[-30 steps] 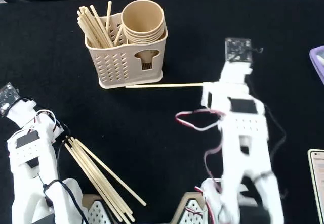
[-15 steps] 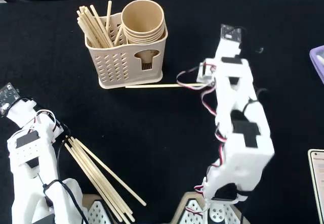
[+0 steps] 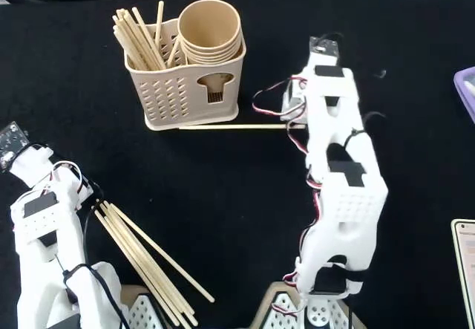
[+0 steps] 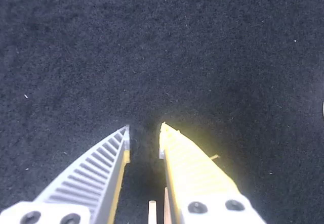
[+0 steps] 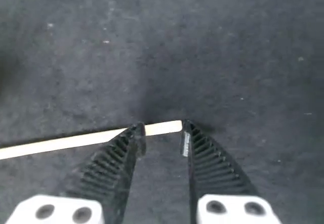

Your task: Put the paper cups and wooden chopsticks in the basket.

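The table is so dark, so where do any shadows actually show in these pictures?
Right wrist view: a darker patch lies on the black cloth just beyond the right gripper, at the end of the chopstick. Left wrist view: a similar dark patch sits between and ahead of the tips of the left gripper. High view: the cloth hides any cast shadow around the basket.

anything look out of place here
One chopstick lies flat on the table beside the basket, one end at the right end effector; a loose bundle of chopsticks lies by the left arm, outside the basket.
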Motion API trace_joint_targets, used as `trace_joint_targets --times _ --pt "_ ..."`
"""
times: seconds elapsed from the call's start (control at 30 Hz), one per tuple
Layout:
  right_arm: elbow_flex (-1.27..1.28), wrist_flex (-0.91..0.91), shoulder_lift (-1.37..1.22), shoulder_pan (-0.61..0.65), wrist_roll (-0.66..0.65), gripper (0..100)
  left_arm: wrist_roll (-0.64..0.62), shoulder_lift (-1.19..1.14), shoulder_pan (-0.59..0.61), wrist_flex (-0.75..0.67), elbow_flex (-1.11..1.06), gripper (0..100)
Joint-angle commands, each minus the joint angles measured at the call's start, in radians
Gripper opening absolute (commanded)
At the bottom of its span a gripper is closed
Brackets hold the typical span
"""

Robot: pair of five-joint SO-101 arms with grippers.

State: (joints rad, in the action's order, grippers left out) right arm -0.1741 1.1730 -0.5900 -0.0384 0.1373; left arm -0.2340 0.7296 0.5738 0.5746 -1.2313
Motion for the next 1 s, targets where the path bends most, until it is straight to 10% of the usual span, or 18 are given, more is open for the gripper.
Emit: trace_joint_targets --times 0.0,0.57,0.97 --pt "-0.051 0.012 0.004 0.037 0.008 12.8 -0.008 0.021 0.007 -0.012 0.007 11" --pt "-0.058 0.195 0.171 0.038 -0.107 13.0 -0.008 0.021 0.007 -0.015 0.007 11" --pt "0.102 -0.163 0.2 0.074 -0.718 12.9 -0.008 0.021 0.007 -0.014 0.007 11"
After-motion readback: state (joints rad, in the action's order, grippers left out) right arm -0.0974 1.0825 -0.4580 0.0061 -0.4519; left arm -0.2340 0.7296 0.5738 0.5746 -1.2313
